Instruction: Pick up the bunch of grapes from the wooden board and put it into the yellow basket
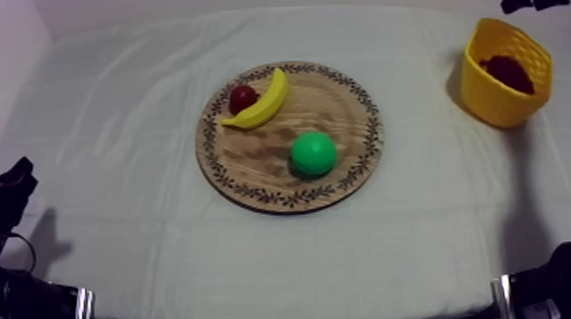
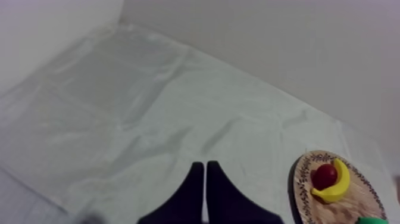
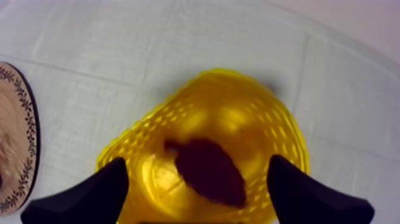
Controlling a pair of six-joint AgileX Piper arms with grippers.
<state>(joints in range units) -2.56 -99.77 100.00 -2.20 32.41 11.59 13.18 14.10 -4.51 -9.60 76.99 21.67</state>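
Two black fingers of the right end effector (image 3: 197, 170) stand wide apart above one yellow basket (image 3: 280, 128), gripping nothing.
One bunch of grapes (image 3: 217, 179) lies inside the basket, at the right side of the bench (image 1: 116, 131). One wooden board (image 1: 253, 167) mid-bench carries one banana (image 1: 264, 103), one small red fruit (image 1: 242, 97) just beside it, and one round green fruit (image 1: 313, 154) set apart. The left end effector (image 2: 205, 187) hangs low over the bench, fingers pressed together, empty.

Soft dim light, shadow (image 1: 453, 83) beside yellow basket (image 1: 492, 106)
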